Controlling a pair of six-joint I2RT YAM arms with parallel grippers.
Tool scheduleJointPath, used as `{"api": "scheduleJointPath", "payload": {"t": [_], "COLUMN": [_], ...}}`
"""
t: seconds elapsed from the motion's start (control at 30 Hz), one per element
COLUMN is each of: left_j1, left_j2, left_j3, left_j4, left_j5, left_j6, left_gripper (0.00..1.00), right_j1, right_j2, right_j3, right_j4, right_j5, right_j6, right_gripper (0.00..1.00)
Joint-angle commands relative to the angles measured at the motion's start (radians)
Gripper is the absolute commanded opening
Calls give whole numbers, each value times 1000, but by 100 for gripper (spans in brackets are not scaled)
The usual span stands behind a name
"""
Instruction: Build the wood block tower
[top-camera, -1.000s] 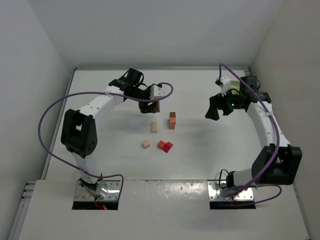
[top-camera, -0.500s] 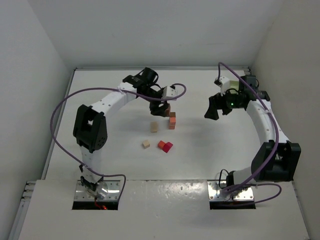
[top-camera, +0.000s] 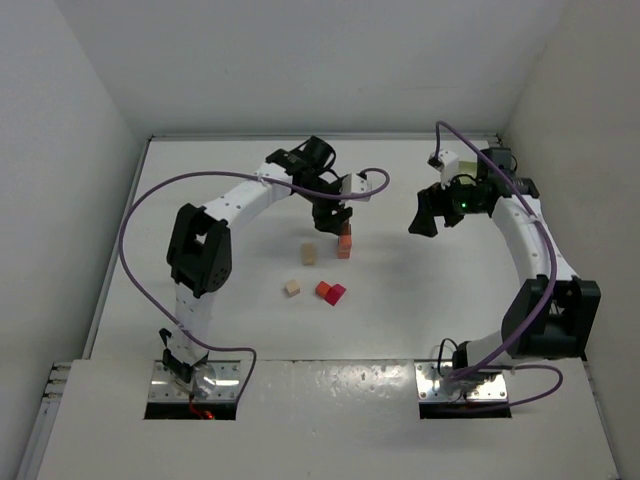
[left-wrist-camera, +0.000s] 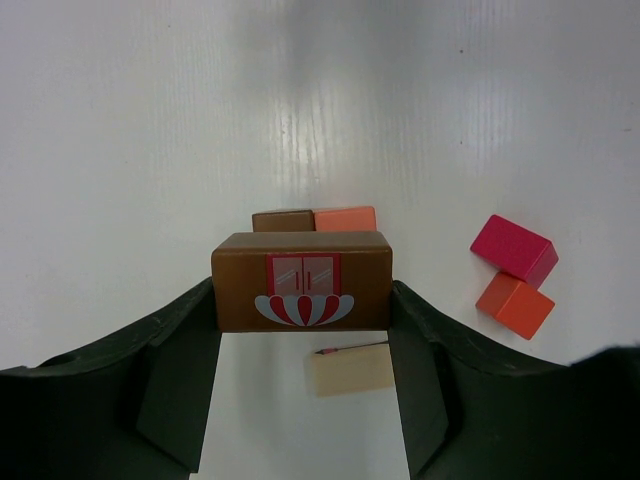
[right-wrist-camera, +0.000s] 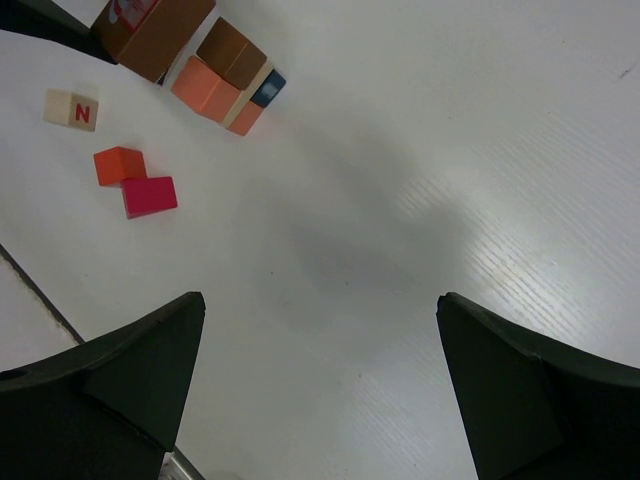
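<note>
The left end effector (top-camera: 331, 215) is gripping a brown block (left-wrist-camera: 350, 270) and holding it just beside the top of the tower (top-camera: 344, 241), with loose blocks (top-camera: 330, 292) lying nearer on the worktop (top-camera: 400, 310). Well to the right, the right end effector (top-camera: 428, 214) is hanging with its jaws spread wide.

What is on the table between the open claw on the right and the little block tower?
Nothing. In the top view, only bare white table lies between the right gripper and the tower.
</note>
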Motion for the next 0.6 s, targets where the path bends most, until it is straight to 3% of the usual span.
{"api": "scheduleJointPath", "payload": {"t": [0.0, 0.57], "left_j1": [-20, -40], "left_j2": [8, 37], "left_j3": [46, 46], "left_j4": [-7, -7], "left_j5": [-10, -37], "left_j6": [-26, -48], "left_gripper": [38, 41], "right_j1": [-3, -27], "right_j2": [14, 38], "right_j3": [54, 83], "right_j4": [8, 18], "right_j5": [-13, -49], "right_j6": [-18, 7], "right_gripper": [99, 99]}}
